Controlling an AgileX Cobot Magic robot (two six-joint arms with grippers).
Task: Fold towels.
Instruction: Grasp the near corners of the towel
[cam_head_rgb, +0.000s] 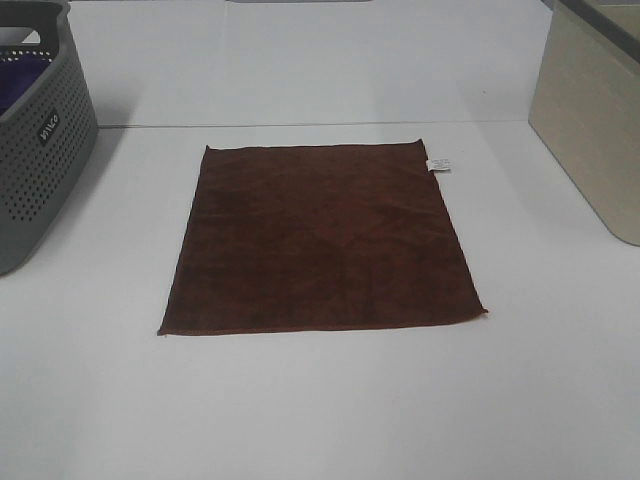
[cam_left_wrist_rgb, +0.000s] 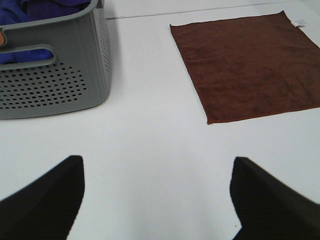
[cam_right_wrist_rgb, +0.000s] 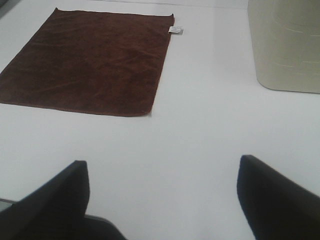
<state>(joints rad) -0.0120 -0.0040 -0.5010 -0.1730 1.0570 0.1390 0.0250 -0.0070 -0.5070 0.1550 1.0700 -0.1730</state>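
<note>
Your left gripper (cam_left_wrist_rgb: 157, 159) and right gripper (cam_right_wrist_rgb: 162, 160) gape wide and empty, the grey perforated plastic basket (cam_left_wrist_rgb: 60, 75) holds blue cloths (cam_left_wrist_rgb: 30, 12), and the reddish-brown square microfibre towel (cam_head_rgb: 320, 235) lies flat.

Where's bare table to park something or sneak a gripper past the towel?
Widest bare patch: table in front of the towel. Narrower lanes: between towel and grey basket on the left, and between towel and beige bin on the right. Tightest at the far corners, by basket and bin.
</note>
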